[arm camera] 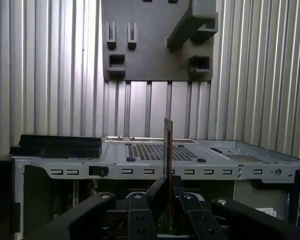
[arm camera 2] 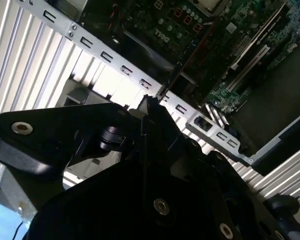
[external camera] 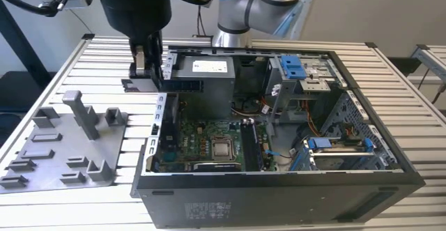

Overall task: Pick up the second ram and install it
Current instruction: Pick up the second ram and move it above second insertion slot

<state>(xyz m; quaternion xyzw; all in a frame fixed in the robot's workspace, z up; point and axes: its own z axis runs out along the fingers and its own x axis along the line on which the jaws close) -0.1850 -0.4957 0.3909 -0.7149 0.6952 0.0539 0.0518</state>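
Green ram [external camera: 185, 85], grey tray [external camera: 70, 147], blue latches [external camera: 293, 66]

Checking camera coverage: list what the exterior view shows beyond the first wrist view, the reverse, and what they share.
Exterior view adds: the motherboard and blue drive latches inside the computer case. First wrist view adds: the second ram edge-on, clamped in the gripper. Both share: the grey fixture tray and the case.

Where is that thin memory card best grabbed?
Pinch the memory card by its two flat faces, coming from one edge, as the end effector does now. It is thin and flat, so only the faces give a grip, and the far edge is free.
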